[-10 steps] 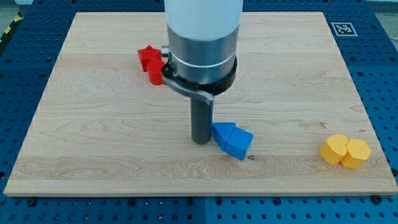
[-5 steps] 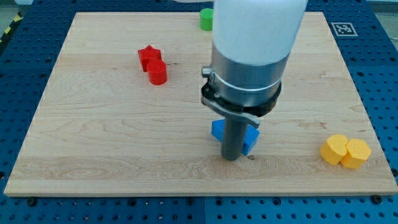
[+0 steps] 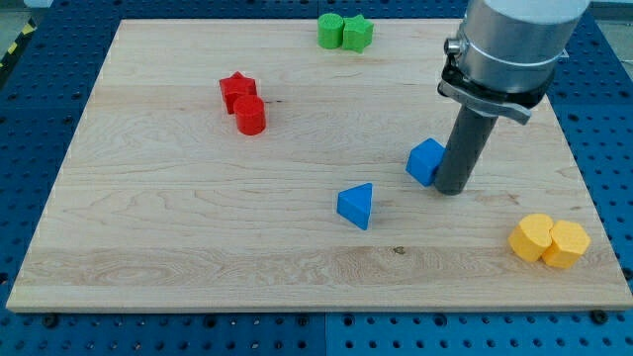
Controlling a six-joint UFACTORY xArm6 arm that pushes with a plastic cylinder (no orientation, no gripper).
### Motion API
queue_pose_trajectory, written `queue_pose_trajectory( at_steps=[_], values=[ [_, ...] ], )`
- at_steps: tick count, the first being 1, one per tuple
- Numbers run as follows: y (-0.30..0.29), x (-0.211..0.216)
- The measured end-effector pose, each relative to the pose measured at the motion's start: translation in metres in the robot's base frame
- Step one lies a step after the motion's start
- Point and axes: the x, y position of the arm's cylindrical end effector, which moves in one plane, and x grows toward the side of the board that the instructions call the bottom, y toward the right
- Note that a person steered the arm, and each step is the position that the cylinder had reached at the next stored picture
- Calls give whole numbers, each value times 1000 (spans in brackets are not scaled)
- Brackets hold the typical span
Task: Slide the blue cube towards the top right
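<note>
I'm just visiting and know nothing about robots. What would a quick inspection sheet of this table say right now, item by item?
Surface: pale wooden board lying on a blue perforated table.
Job's thing: blue cube, right of centre, touching the rod's left side.
Clutter: blue wedge-shaped block standing apart near the centre; red star block touching red cylinder; two green blocks together at the view's top; two yellow blocks together at the lower right.
Grippers: none; my tip rests just right of the blue cube.
Cables: nothing seen.
Surroundings: black-and-white marker tag just off the board's top right corner.
</note>
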Motion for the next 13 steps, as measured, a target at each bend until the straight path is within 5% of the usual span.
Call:
queue_pose_trajectory(
  at_steps=[4,13],
  values=[
    [-71,-9],
    [93,-192]
  ],
)
